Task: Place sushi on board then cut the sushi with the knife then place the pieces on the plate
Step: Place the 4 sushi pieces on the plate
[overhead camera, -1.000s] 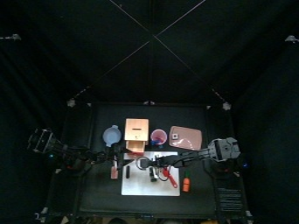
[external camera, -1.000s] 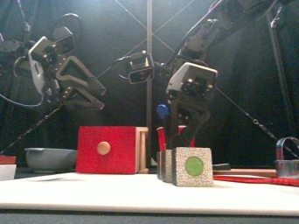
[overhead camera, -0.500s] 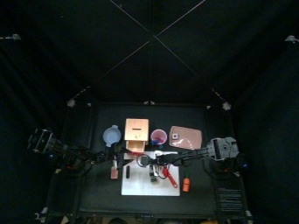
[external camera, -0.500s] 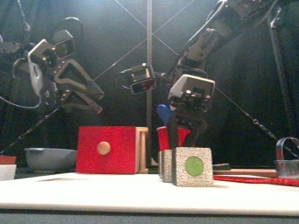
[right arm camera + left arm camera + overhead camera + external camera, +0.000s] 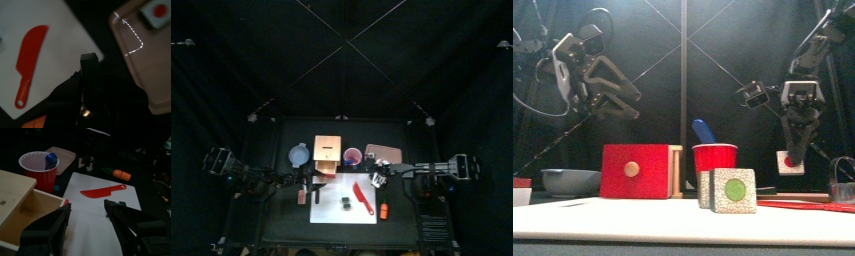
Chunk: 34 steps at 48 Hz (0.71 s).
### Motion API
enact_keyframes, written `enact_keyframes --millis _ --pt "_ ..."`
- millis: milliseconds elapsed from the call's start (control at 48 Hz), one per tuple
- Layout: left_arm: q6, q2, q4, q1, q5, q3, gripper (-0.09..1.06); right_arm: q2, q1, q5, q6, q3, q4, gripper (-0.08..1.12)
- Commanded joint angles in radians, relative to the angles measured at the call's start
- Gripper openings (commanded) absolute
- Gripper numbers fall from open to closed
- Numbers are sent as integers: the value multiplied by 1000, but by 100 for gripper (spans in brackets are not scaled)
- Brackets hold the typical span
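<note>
The white board [image 5: 329, 212] sits front-middle on the desk, with the pink tray [image 5: 392, 152] just past its back right corner. The sushi [image 5: 345, 203] is on the board, and the red knife [image 5: 352, 187] lies loose just to the right of it. The left fingers [image 5: 57, 220] hang spread wide and empty over the board's left edge. The right fingers [image 5: 90, 75] look clenched on another piece of sushi, between board and tray.

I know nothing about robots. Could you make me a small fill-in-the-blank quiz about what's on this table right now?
1. The red knife lies flat on the white ____.
2. The blue knife stands in the red ____.
3. Seen from the front, the sushi on the board has a ____ centre.
4. The jaws of the left gripper are ____.
Missing words: board; cup; green; open.
</note>
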Motion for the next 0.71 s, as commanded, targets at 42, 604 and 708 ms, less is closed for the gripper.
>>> enact_keyframes --millis 42,604,708 --pt "2 -2 5 2 -9 -20 91 -29 -172 -23 115 23 -77 59" --pt "-2 -2 74 6 -11 18 81 227 -230 -167 143 -64 -8 61" --pt "0 -2 74 6 -11 21 81 244 -212 -160 143 -84 -21 67"
